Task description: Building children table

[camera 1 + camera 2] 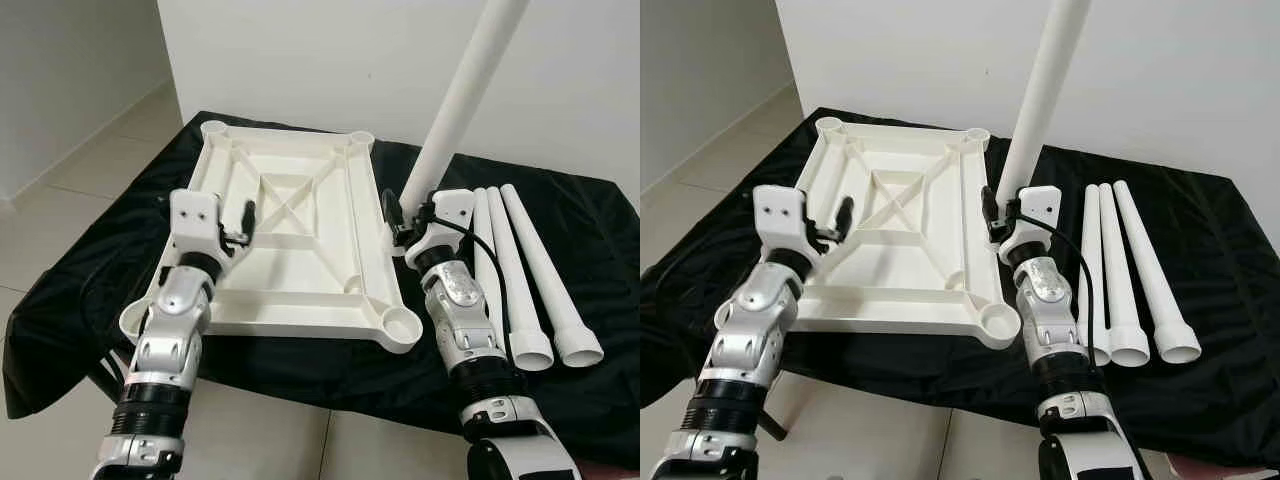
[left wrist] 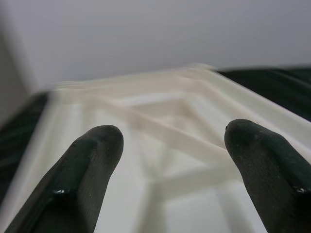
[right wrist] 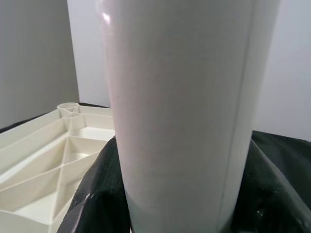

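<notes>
White table leg (image 1: 462, 100): held tilted, clamped in right gripper (image 1: 400, 222). Left gripper (image 1: 246, 218): fingers apart, above upturned tabletop (image 1: 300, 250).

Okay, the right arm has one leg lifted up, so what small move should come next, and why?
Probably swing the right pincer over the nearest corner socket and stand the raised leg upright above it. That leg is held tilted, the upside-down tabletop shows round corner sockets, and three legs lie on the black cloth.
</notes>
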You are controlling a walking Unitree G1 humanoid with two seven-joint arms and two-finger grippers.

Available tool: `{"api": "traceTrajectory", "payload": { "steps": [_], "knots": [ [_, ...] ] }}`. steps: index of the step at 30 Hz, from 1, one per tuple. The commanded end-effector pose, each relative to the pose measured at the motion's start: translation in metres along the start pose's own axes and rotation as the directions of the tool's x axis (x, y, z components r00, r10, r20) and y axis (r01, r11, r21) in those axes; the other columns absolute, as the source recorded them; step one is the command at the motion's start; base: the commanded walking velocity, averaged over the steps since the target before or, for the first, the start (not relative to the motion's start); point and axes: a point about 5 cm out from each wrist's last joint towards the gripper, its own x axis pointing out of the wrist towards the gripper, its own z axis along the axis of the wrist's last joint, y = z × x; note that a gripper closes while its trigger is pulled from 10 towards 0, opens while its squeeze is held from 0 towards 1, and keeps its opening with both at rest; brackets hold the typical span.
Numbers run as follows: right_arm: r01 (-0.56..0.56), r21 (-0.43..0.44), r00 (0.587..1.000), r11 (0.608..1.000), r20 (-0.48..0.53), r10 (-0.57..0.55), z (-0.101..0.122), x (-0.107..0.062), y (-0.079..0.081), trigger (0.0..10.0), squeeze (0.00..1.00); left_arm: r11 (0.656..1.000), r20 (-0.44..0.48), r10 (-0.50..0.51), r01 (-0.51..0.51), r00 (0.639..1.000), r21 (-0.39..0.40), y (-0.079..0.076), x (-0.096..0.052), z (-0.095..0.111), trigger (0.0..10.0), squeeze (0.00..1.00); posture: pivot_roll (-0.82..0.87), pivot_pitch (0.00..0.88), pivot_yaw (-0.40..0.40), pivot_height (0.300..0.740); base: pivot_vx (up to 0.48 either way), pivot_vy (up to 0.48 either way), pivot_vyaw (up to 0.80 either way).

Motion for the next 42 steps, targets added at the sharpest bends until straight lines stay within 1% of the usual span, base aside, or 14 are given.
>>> {"api": "traceTrajectory", "payload": {
  "steps": [1,2,3,6,8,11,12,17,19,21,24,27,34,42],
  "knots": [
    [-0.005,-0.023,1.000,1.000,-0.003,0.005,0.001,0.003,-0.007,10.0,0.00,0.979,-0.040,-0.202,0.203,0.979,0.024,-0.021,-0.002,-0.005,10.0,0.00,-0.01,0.000,-0.028,0.740,0.000,0.000,0.00],
    [-0.005,-0.023,1.000,1.000,-0.003,0.005,0.001,0.003,-0.007,10.0,0.00,0.979,-0.040,-0.202,0.203,0.979,0.024,-0.021,-0.002,-0.005,10.0,0.00,-0.01,0.000,-0.028,0.740,0.000,0.000,0.00],
    [-0.009,-0.034,1.000,0.999,-0.006,0.008,0.001,0.003,-0.009,10.0,0.00,0.965,-0.058,-0.259,0.261,0.964,0.037,-0.027,-0.003,-0.007,10.0,0.00,-0.02,0.000,-0.028,0.740,0.000,0.000,0.00],
    [0.002,-0.056,1.000,0.998,-0.018,-0.003,0.000,0.004,-0.017,10.0,0.00,0.885,-0.120,-0.446,0.457,0.887,0.087,-0.048,-0.008,-0.014,10.0,0.00,-0.02,0.000,-0.031,0.740,0.000,0.000,0.00],
    [0.002,-0.056,1.000,0.998,-0.018,-0.003,0.000,0.004,-0.017,10.0,0.00,0.885,-0.120,-0.446,0.457,0.887,0.087,-0.048,-0.008,-0.014,10.0,0.00,-0.02,0.000,-0.031,0.740,0.000,0.000,0.00],
    [-0.002,-0.067,1.000,0.998,-0.026,0.000,0.000,0.004,-0.020,10.0,0.00,0.812,-0.140,-0.555,0.571,0.820,0.124,-0.064,-0.006,-0.015,10.0,0.00,-0.02,0.000,-0.034,0.740,0.000,0.000,0.00],
    [-0.002,-0.067,1.000,0.998,-0.026,0.000,0.000,0.004,-0.020,10.0,0.00,0.812,-0.140,-0.555,0.571,0.820,0.124,-0.064,-0.006,-0.015,10.0,0.00,-0.02,0.000,-0.034,0.740,0.000,0.000,0.00],
    [-0.042,-0.045,0.999,0.998,-0.026,0.041,-0.002,0.002,-0.020,10.0,0.00,0.727,-0.178,-0.656,0.677,0.734,0.116,-0.077,-0.005,-0.015,10.0,0.00,-0.03,0.000,-0.028,0.740,0.000,0.000,0.00],
    [-0.056,-0.035,0.998,0.998,-0.023,0.055,-0.002,0.001,-0.020,10.0,0.00,0.719,-0.181,-0.663,0.685,0.727,0.116,-0.078,-0.005,-0.015,10.0,0.00,-0.03,0.000,-0.028,0.740,0.000,0.000,0.00],
    [-0.103,-0.011,0.994,0.995,-0.022,0.102,-0.003,-0.008,-0.021,10.0,0.00,0.701,-0.195,-0.677,0.702,0.710,0.123,-0.078,-0.006,-0.016,10.0,0.00,-0.04,0.000,-0.022,0.740,0.000,0.000,0.00],
    [-0.115,0.003,0.993,0.993,-0.023,0.115,-0.004,-0.012,-0.022,10.0,0.00,0.694,-0.199,-0.683,0.709,0.703,0.124,-0.078,-0.006,-0.016,10.0,0.00,-0.04,0.000,-0.018,0.740,0.000,0.000,0.00],
    [-0.164,0.013,0.986,0.986,0.020,0.164,0.001,-0.030,-0.023,10.0,0.00,0.674,-0.206,-0.703,0.730,0.680,0.110,-0.076,-0.009,-0.015,10.0,0.00,-0.06,0.000,-0.008,0.740,0.000,0.000,0.00],
    [-0.149,0.050,0.986,0.988,0.078,0.145,0.008,-0.047,-0.021,10.0,0.00,0.643,-0.240,-0.721,0.757,0.650,0.117,-0.073,-0.012,-0.017,10.0,0.00,-0.06,0.008,-0.001,0.740,0.000,0.000,0.00],
    [-0.131,0.060,0.987,0.990,0.101,0.124,0.011,-0.058,-0.007,10.0,0.00,0.650,-0.285,-0.696,0.747,0.659,0.140,-0.070,-0.007,-0.023,10.0,0.00,-0.06,0.014,-0.003,0.740,0.000,0.000,0.00]
  ]
}}
